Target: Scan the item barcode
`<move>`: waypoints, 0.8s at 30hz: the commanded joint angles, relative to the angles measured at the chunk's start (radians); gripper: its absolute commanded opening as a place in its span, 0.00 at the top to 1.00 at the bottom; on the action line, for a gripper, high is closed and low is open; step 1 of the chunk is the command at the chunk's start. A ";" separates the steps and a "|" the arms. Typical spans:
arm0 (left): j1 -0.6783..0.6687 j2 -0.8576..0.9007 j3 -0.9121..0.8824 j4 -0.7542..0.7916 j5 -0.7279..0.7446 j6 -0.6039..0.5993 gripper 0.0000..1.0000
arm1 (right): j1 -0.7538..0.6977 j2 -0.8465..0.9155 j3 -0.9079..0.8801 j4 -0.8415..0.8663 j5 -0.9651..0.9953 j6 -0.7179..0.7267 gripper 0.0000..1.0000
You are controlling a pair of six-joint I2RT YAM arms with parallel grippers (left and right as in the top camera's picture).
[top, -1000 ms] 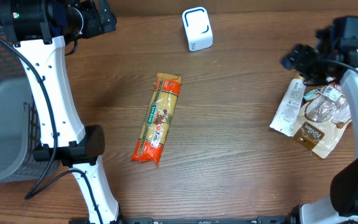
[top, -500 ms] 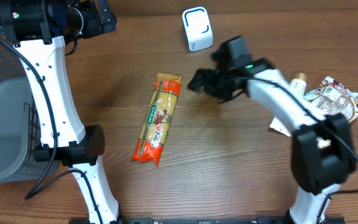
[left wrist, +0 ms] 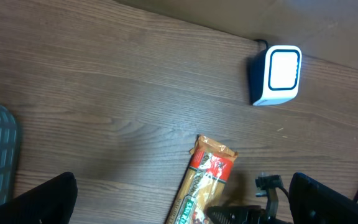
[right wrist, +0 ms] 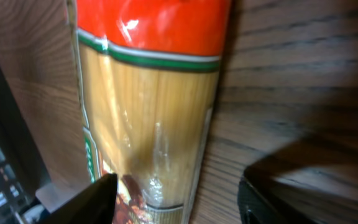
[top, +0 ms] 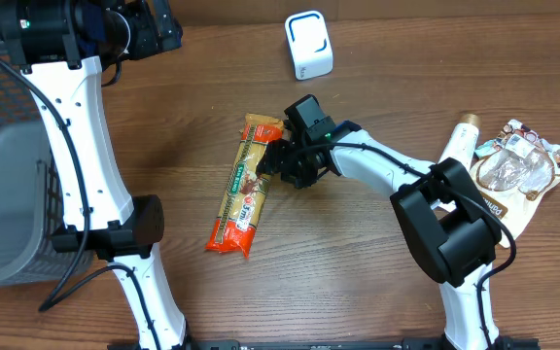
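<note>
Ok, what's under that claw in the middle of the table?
A long spaghetti packet, lying flat on the wooden table. The right claw is open over it. In the overhead view, the claw covers part of the packet, and the packet's underside is hidden.

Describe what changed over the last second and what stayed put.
The right gripper swung left from the brown snack pouches to the long orange spaghetti packet, jaws straddling it, not yet gripping. The packet, the white box-shaped scanner and the left arm stayed put.
</note>
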 commanded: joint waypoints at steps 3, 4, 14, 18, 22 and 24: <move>-0.014 -0.016 0.006 -0.001 -0.006 0.002 0.00 | 0.055 0.008 -0.040 0.058 -0.002 0.069 0.45; -0.014 -0.016 0.006 -0.001 -0.006 0.002 0.00 | 0.063 0.008 -0.050 0.073 -0.001 0.076 0.45; -0.014 -0.016 0.006 -0.001 -0.006 0.002 0.00 | 0.104 0.008 -0.107 0.113 0.050 0.114 0.75; -0.014 -0.016 0.006 -0.001 -0.006 0.002 0.00 | 0.085 -0.001 -0.102 0.097 0.012 0.057 0.82; -0.014 -0.016 0.006 -0.001 -0.006 0.002 0.01 | 0.055 -0.043 -0.072 0.021 -0.018 -0.026 0.93; -0.014 -0.016 0.006 -0.001 -0.006 0.002 0.00 | 0.037 -0.084 -0.047 -0.055 -0.008 -0.100 0.94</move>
